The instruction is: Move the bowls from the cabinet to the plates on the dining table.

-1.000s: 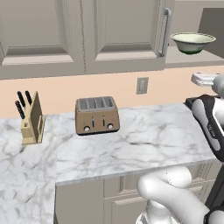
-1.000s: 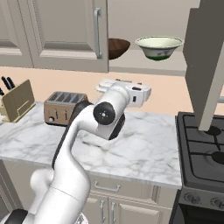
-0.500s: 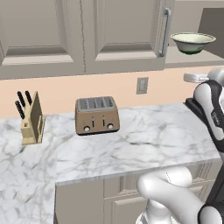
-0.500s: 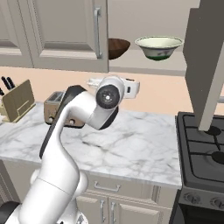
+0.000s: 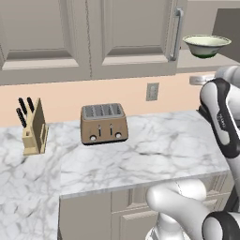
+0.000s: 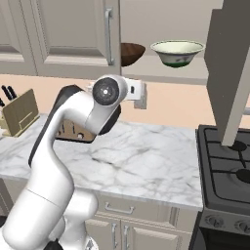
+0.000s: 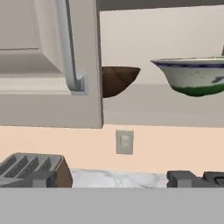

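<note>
On the open shelf of the cabinet stand two bowls. The dark brown bowl is half hidden behind the shut door's edge, and the pale green-cream bowl stands free to its right. Both also show in the right base view, brown bowl and pale bowl. My gripper is open and empty, its fingertips wide apart. It sits below the shelf and points at the wall. The plates and the dining table are out of view.
A toaster and a knife block stand on the marble worktop. A wall outlet is straight ahead of the hand. An open cabinet door hangs above the stove on the right. A bar handle runs down the shut door.
The arm has folded upward and the hand has risen a little towards the shelf. The jaws stay open. The bowls have not moved.
</note>
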Robot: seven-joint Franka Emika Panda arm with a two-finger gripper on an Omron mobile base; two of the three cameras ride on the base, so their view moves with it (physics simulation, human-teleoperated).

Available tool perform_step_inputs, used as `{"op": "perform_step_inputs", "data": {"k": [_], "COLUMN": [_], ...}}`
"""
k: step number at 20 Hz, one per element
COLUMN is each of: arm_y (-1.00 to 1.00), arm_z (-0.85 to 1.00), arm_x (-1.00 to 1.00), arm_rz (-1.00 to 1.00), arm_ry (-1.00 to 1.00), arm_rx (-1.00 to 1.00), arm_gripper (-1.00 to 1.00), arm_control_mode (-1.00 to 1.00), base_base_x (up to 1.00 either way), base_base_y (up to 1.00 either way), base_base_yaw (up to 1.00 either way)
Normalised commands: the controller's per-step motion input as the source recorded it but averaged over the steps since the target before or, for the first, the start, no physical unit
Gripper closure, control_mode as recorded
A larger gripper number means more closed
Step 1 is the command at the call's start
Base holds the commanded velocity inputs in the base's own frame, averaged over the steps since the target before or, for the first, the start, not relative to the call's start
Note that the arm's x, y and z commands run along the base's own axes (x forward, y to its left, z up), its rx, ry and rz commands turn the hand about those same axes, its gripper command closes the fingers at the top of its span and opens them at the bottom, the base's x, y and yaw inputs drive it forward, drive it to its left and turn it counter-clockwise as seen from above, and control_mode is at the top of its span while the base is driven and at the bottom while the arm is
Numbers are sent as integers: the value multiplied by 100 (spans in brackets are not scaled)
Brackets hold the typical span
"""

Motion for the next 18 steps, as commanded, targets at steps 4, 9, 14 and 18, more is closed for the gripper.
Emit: {"op": "perform_step_inputs", "data": {"k": [4, 9, 14, 18], "arm_y": [12, 12, 20, 18], "arm_z": [21, 24, 34, 34], "arm_x": [2, 24, 28, 17], "arm_rz": [0, 0, 0, 0], "arm_ry": [0, 0, 0, 0], "arm_rx": [-2, 0, 0, 1], "arm_gripper": [-100, -100, -100, -100], "arm_control_mode": [-100, -100, -100, -100], "base_base_x": [0, 0, 0, 0], "base_base_y": [0, 0, 0, 0], "base_base_yaw": [0, 0, 0, 0]}}
